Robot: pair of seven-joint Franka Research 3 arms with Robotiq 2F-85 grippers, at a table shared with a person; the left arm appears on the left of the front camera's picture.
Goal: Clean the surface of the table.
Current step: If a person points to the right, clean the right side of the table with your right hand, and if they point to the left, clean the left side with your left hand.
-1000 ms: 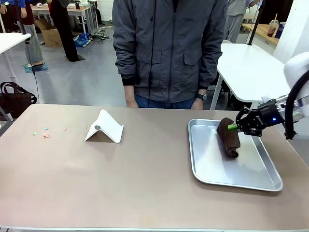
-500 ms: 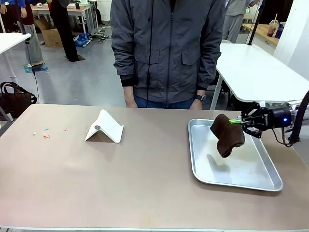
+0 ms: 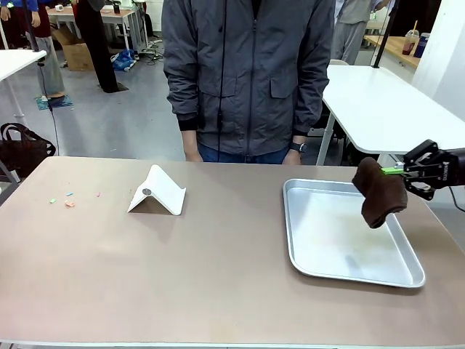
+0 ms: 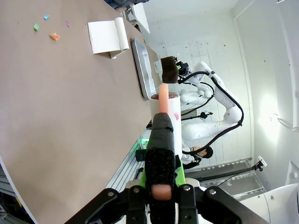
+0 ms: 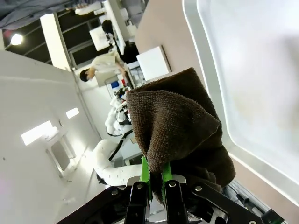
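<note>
Table: wide brownish-tan top with a pale edge, carrying the tray on its right half and running well past it on the left. It looks heavy, stiff and smooth. I'd say it is something to wipe across, not to take hold of.
Person: stands at the far edge, behind and left of the tray, arms hanging down.
Metal tray: silver, shallow, lying flat.
White folded card: tent-shaped, well to the left of the tray.
Brown cloth: hangs limp above the tray's right side and seems clear of it. It looks soft and light, and the bunched top fold is the sensible place to grip it.
Right gripper: at the tray's right rim, its fingers pinching the cloth's top fold.
Left gripper: its fingers are pressed onto a dark rough rod with a pinkish tip. I can't tell what the rod is.
Paper scraps: small coloured bits on the table, far left of the tray, beyond the card. They are probably what needs clearing.
</note>
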